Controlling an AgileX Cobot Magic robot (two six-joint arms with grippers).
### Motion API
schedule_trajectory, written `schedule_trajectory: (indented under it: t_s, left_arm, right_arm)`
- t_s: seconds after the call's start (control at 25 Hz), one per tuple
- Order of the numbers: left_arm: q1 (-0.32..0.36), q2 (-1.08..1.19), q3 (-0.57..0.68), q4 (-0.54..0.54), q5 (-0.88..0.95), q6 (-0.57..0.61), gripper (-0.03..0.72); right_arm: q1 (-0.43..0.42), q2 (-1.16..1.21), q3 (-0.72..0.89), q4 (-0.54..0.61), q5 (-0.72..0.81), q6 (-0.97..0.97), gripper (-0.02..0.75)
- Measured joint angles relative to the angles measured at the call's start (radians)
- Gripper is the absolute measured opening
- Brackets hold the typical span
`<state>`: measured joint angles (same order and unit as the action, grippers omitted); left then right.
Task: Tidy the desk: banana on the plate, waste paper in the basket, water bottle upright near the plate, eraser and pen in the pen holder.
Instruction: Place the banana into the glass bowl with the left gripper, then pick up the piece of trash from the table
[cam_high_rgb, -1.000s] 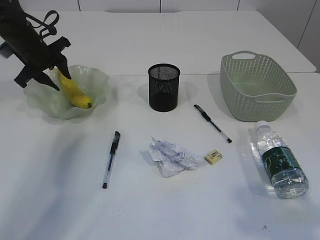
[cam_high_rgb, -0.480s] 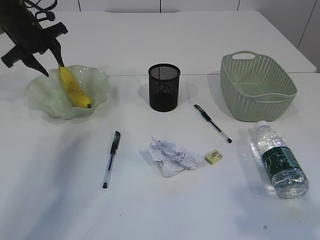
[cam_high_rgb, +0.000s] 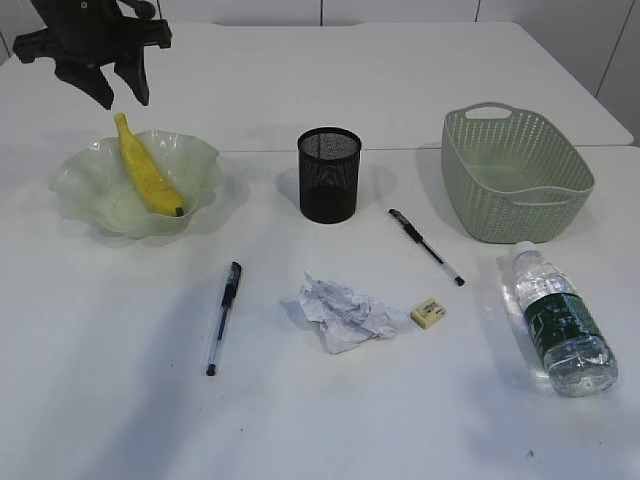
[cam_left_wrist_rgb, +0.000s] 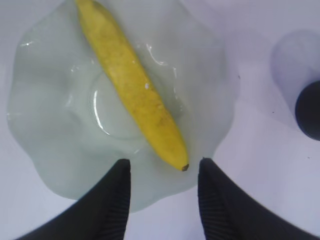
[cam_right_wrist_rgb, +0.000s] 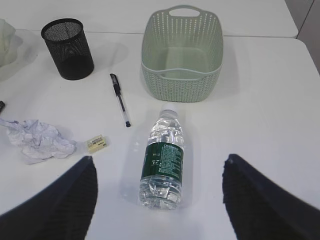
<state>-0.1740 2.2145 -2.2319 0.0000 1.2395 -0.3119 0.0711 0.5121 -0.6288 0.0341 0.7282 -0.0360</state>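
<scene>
Green bottle (cam_right_wrist_rgb: 162, 160) label, print unreadable; both end effectors (cam_left_wrist_rgb: 162, 167) (cam_right_wrist_rgb: 159, 172) apart, empty

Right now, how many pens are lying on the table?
2. One pen lies left of the crumpled paper; the other pen lies between the black holder and the basket. None look hidden.

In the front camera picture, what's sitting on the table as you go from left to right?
Plate with banana → blue pen → pen holder → waste paper → eraser → basket → water bottle, lying on its side.
</scene>
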Motion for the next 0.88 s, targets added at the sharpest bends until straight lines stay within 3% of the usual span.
schedule_trajectory:
  t_s: [0.36,0.52,0.68,0.88]
  left_arm:
    - [-0.014,-0.072,-0.002,0.0,0.006,0.097,0.307]
    - [-0.014,-0.16,0.056,0.013,0.006,0.107,0.307]
    - [-0.014,-0.256,0.199,0.036,0.006,0.118,0.307]
    - [-0.014,-0.431,0.464,0.067,-0.022,0.132,0.307]
  right_arm:
    - [0.0,0.0,0.0,0.01,-0.001,0.0,0.58]
    - [0.0,0.0,0.0,0.03,0.014,0.0,0.58]
    - [0.0,0.0,0.0,0.052,0.05,0.0,0.58]
    - [0.0,0.0,-0.003,0.106,0.073,-0.008,0.58]
